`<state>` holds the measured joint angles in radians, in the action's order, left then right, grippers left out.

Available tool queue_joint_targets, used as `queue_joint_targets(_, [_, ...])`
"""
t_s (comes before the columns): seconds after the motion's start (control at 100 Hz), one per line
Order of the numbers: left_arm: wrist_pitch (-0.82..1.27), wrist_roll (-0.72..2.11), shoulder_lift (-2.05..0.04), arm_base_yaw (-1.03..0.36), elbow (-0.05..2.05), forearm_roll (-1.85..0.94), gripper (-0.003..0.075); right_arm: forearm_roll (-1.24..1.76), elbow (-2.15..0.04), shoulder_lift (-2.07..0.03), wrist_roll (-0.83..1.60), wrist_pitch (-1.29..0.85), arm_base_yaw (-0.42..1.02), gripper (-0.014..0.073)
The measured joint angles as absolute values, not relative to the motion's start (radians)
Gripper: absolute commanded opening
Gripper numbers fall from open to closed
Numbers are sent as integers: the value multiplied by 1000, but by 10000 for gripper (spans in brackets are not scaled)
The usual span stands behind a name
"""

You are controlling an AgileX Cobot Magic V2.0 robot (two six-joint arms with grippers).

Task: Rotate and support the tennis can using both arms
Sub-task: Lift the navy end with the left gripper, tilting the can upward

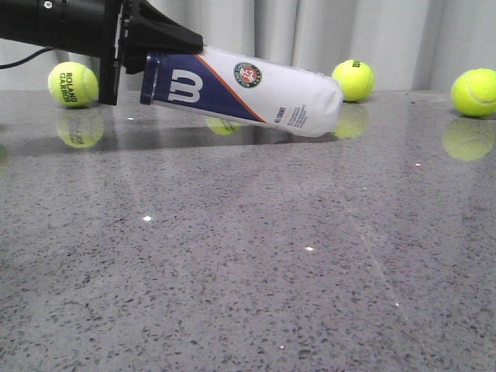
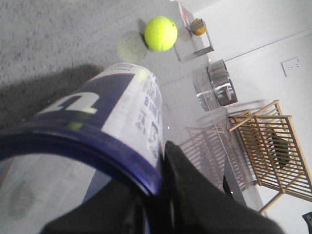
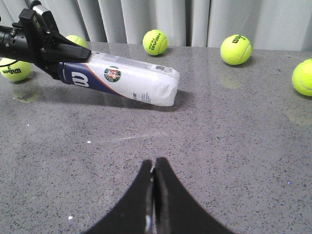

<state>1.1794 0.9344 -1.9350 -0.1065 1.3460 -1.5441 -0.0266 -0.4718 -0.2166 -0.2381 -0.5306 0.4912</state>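
Observation:
The tennis can point(image 1: 256, 93), white and navy with a W logo and a round emblem, is tilted. Its navy-rimmed end is lifted at the left and its far end rests on the grey table point(image 1: 232, 256). My left gripper point(image 1: 147, 58) is shut on the rim of the raised end. In the left wrist view one black finger point(image 2: 187, 185) presses the outside of the can's rim point(image 2: 102, 146). The can point(image 3: 122, 78) and the left gripper point(image 3: 61, 53) also show in the right wrist view. My right gripper point(image 3: 154, 163) is shut and empty, over the table, well short of the can.
Yellow-green tennis balls lie at the back: one at the left point(image 1: 73, 84), one behind the can's right end point(image 1: 353, 80), one at the far right point(image 1: 474, 91). Grey curtains hang behind the table. A wooden rack point(image 2: 273, 146) and clear boxes point(image 2: 195, 41) stand on the table.

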Motion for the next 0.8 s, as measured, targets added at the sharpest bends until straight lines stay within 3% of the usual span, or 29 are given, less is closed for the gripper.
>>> queue_joint_targets(0.27, [1173,842,-1898,-89,1522,-1439,-20,-27,-472,-217,-238,-531,491,-69])
queue_joint_targets(0.56, [1223,513,-1802,-114,1872,-870,-20,-27,-472,-217,-238,-531,491,-69])
queue_joint_targets(0.8, [1253,312,-1704,-230,1970,-500,-20,-27,-472,-217,-238,-531,491,-69])
